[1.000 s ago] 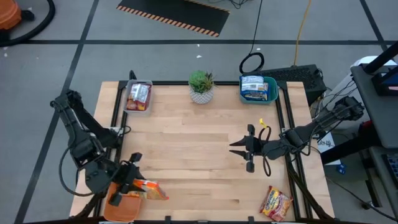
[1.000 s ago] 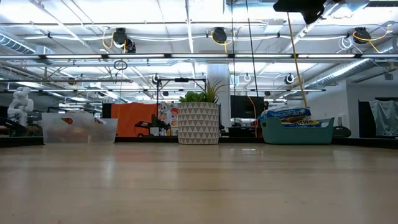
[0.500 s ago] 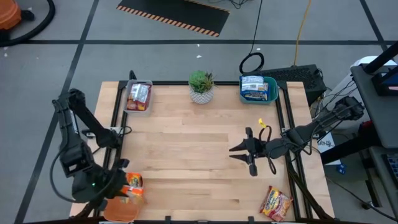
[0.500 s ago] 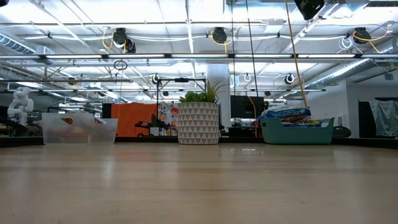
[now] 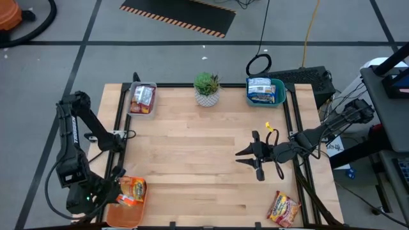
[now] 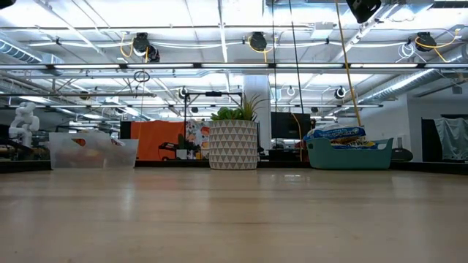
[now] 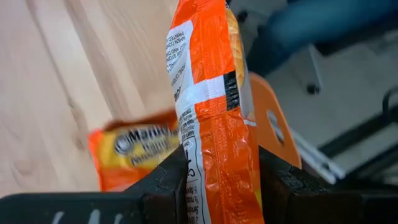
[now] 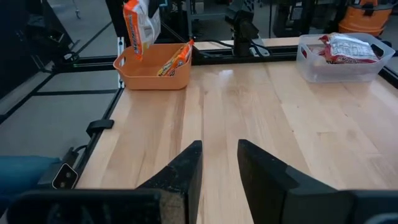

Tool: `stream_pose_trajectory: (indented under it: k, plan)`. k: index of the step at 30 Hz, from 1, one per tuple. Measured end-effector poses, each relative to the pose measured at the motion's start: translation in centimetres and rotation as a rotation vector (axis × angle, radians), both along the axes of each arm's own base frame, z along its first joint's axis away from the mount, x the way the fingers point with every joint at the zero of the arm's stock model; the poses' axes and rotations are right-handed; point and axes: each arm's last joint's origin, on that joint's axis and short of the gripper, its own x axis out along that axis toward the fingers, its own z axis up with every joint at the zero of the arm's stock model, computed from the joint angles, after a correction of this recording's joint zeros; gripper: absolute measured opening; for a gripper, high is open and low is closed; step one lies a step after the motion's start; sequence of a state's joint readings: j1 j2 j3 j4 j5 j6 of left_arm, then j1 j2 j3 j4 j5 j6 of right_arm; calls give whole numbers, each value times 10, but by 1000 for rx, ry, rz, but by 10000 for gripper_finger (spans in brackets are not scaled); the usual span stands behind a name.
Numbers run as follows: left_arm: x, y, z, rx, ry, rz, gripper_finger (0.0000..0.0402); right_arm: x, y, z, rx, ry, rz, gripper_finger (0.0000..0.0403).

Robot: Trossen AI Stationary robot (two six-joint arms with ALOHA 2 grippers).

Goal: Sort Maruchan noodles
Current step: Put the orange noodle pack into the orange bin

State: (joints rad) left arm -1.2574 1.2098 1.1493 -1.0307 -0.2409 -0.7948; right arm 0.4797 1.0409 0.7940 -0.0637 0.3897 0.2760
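Three trays (image 5: 141,108), one plant (image 5: 206,88)

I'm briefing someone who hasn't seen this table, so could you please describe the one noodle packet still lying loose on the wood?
Start from the wooden table seen from above and go to its near right corner, in front of the right arm's pincer. There a red and yellow noodle packet lies flat on the bare wood. Every other packet sits in a tray or is held by the left pincer; this one alone rests loose.

Plant (image 5: 206,88) between two far-edge trays (image 5: 142,108)
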Motion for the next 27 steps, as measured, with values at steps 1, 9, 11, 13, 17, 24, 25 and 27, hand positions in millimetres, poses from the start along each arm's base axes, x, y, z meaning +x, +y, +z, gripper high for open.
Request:
stream_pose_trajectory:
  k: [1, 9, 11, 13, 17, 24, 25, 27]
  plan:
    - [-1, 0, -3, 5, 15, -11, 124, 0, 0, 0, 0, 0, 0, 98]
    - [-9, 2, -27, 30, 95, 77, 124, 0, 0, 0, 9, 1, -3, 98]
    - [-10, 2, -31, 31, 106, 98, 124, 0, 0, 0, 28, 2, -11, 98]
    - [-10, 1, -35, 21, 110, 108, 124, 0, 0, 0, 42, 3, -16, 98]
    - [-10, -1, -41, -4, 103, 116, 125, 0, 1, 0, 74, 5, -26, 98]
    - [-10, 0, -57, -49, 165, 281, 125, -2, 6, -1, 109, 14, -18, 98]
    - [-10, 2, -60, -50, 178, 320, 125, -1, 7, -2, 114, 15, -18, 98]
    - [-11, 4, -65, -42, 192, 384, 125, -1, 7, -2, 116, 19, -20, 98]
